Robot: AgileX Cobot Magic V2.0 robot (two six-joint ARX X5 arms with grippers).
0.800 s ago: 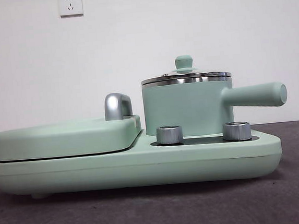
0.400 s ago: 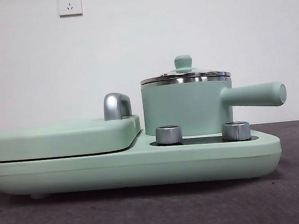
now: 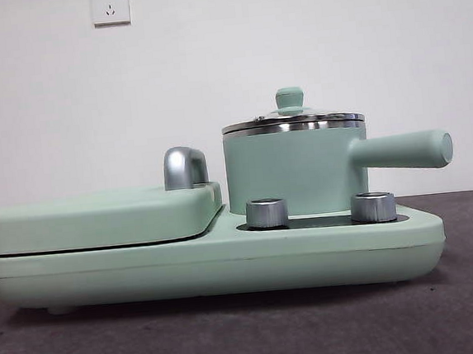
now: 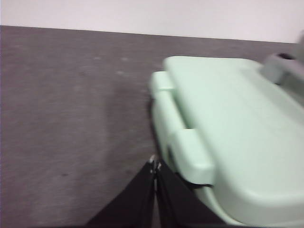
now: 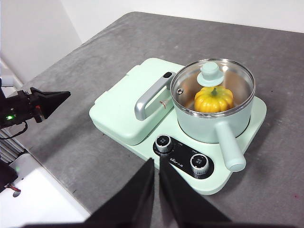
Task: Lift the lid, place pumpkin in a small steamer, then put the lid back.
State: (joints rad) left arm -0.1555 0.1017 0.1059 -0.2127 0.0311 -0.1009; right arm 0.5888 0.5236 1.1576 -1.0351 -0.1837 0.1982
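Both grippers, left gripper [image 4: 155, 166] and right gripper [image 5: 156, 166], are closed and empty, away from the small steamer [image 5: 209, 121]; pumpkin [image 5: 213, 99] sits inside, lid [image 5: 213, 88] on. Task looks complete; retreating clear seems best.

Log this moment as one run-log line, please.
lid: on small steamer | pumpkin: inside | left gripper: shut, beside griddle cover | right gripper: shut, above appliance

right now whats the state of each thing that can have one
lid: on the steamer, closed
steamer: on the cooker base, pumpkin inside
pumpkin: in the steamer, under the lid
griddle cover: shut flat
left gripper: jaws shut, empty
right gripper: jaws shut, empty
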